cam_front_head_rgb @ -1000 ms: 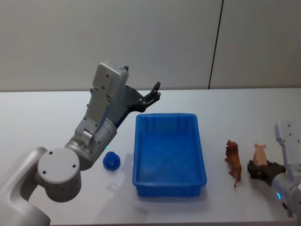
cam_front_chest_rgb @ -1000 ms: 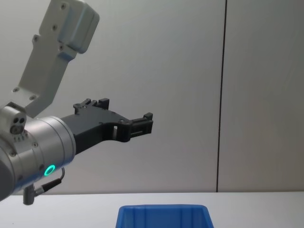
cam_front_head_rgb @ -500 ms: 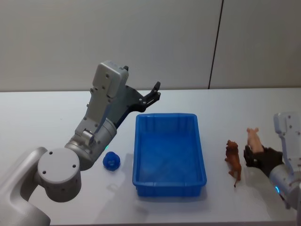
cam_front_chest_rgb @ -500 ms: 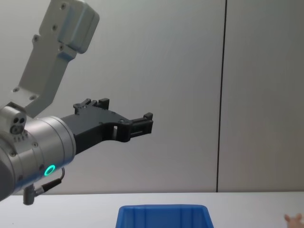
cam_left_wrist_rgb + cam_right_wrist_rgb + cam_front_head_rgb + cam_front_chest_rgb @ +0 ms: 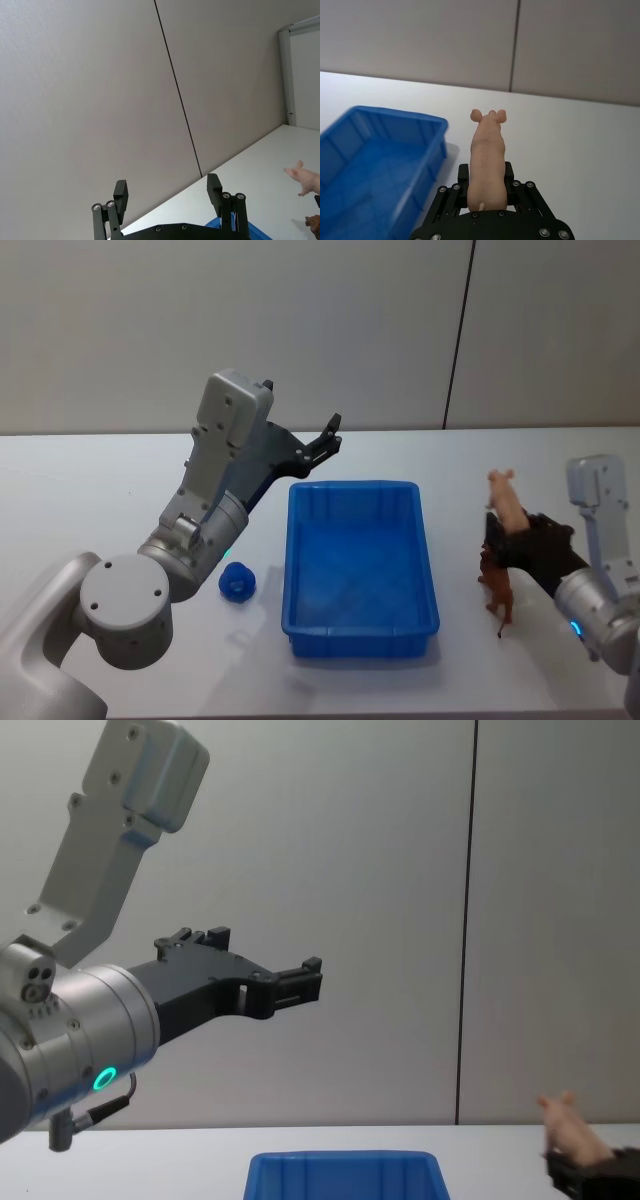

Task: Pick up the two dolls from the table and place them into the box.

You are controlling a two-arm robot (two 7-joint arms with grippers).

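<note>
Box (image 5: 360,484), blue: pink pig doll (image 5: 505,502) clamped in right gripper (image 5: 510,538), raised just right of it; brown doll (image 5: 498,592) standing alongside; left gripper (image 5: 167,189), fingers apart, raised near its far-left corner.

**No Readable Text**

You had no lettering, label, brand, number or sign to read in any of the views.
</note>
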